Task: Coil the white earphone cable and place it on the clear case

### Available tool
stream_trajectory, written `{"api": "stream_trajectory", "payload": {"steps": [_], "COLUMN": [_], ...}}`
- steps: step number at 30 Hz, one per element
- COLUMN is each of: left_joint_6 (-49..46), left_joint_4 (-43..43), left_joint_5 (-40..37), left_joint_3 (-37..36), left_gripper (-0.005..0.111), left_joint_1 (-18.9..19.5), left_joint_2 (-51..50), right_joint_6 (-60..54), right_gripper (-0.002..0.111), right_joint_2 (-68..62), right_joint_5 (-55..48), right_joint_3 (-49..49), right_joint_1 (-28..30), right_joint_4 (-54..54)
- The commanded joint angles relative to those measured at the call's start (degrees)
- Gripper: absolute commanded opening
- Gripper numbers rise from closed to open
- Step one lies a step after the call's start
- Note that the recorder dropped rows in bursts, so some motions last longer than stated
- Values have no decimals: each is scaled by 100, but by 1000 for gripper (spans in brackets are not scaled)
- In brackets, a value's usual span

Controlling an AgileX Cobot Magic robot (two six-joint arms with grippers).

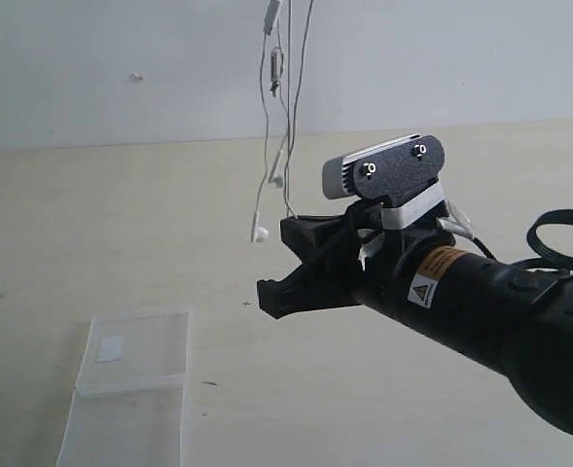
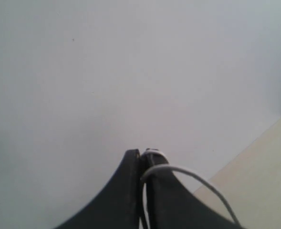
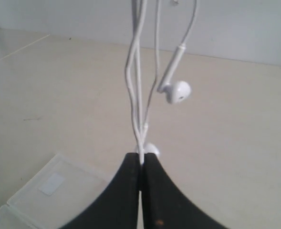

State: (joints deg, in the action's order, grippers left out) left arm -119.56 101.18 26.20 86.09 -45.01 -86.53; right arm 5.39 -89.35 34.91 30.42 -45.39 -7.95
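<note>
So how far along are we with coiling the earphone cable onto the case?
Done: the white earphone cable is off the table, pinched in the left gripper and the right gripper. In hand: it hangs in loose strands, an earbud dangling, no tidy coil visible. To do: finish coiling and set it on the clear case, which lies open and bare.

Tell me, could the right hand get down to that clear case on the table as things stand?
Probably yes: nothing stands between the right hand and the clear case. But that hand is shut on the white earphone cable, which the left hand also grips, so the cable would come along.
</note>
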Motion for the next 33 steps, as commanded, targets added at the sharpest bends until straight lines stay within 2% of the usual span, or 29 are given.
{"api": "stream_trajectory", "payload": {"steps": [1,4,10,12,24,33], "left_joint_6": [125,125,97,33,-56,-56], "left_joint_4": [-123,-123,-123,-123,-123,-123], "left_joint_5": [-42,-42,-18,8,266,430], "left_joint_3": [54,54,54,54,54,54], "left_gripper": [0,0,0,0,0,0], "left_joint_1": [-22,-22,-22,-22,-22,-22], "left_joint_2": [128,128,128,128,117,117], "right_joint_6": [-53,-27,63,208,234,18], "right_gripper": [0,8,46,53,55,55], "right_joint_2": [-68,-68,-68,-68,60,1717], "right_joint_5": [-69,-184,-232,-232,-1439,-3179], "right_joint_3": [-50,-1,26,26,26,26], "right_joint_1": [18,18,18,18,18,18], "right_joint_4": [-56,-56,-56,-125,-140,-116]}}
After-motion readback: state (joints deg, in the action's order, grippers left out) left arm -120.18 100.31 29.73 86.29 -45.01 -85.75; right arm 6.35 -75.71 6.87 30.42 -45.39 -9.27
